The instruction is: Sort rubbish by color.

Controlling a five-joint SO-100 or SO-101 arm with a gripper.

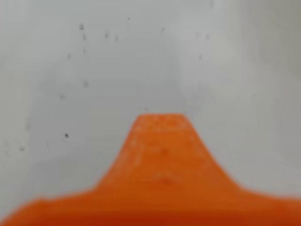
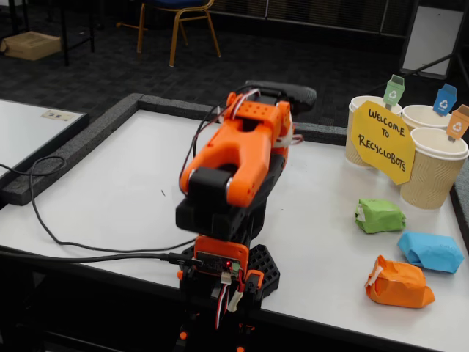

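Rubbish sits in a loose row on the right side of the white worktop (image 2: 132, 176) in the fixed view: a green wad (image 2: 379, 215) nearest the cups, a blue wad (image 2: 431, 251) below it, and an orange wad (image 2: 398, 282) closest to the front edge, all well apart from the folded arm (image 2: 234, 165). Behind them stand three ribbed paper cups (image 2: 434, 167) with coloured tags and a yellow sign (image 2: 382, 141). The end effector (image 1: 162, 117) appears in the wrist view only as one blurred orange finger over bare worktop; the second finger is out of sight and the fixed view hides the tips, so whether it is apart or together cannot be told. It grips nothing visible. The wads look like crumpled paper with bits of white tape, so they are probably very light, soft and springy, likely to compress under the fingers and to skid if nudged. A hold across the narrower middle of each wad, coming down from above, seems the safest.
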